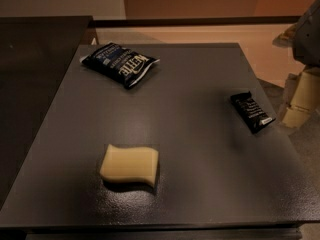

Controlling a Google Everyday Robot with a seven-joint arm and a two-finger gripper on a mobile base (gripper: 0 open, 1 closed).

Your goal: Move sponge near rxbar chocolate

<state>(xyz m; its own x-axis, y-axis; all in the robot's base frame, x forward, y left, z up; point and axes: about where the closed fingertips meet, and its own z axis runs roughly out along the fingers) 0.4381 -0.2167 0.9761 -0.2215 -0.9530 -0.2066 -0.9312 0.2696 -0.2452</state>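
Observation:
The pale yellow sponge [130, 165] lies flat on the dark grey table [190, 99], toward the front left. The rxbar chocolate [252, 112], a slim black wrapper with white print, lies near the table's right edge, well to the right of and farther back than the sponge. My gripper [299, 104], with cream-coloured fingers, hangs at the right edge of the view, beyond the table's right side, just right of the rxbar and apart from it. It holds nothing.
A dark-blue Kettle chip bag [120, 63] lies at the back left of the table. A darker surface [35, 74] adjoins the table on the left. A tan floor and wall lie behind.

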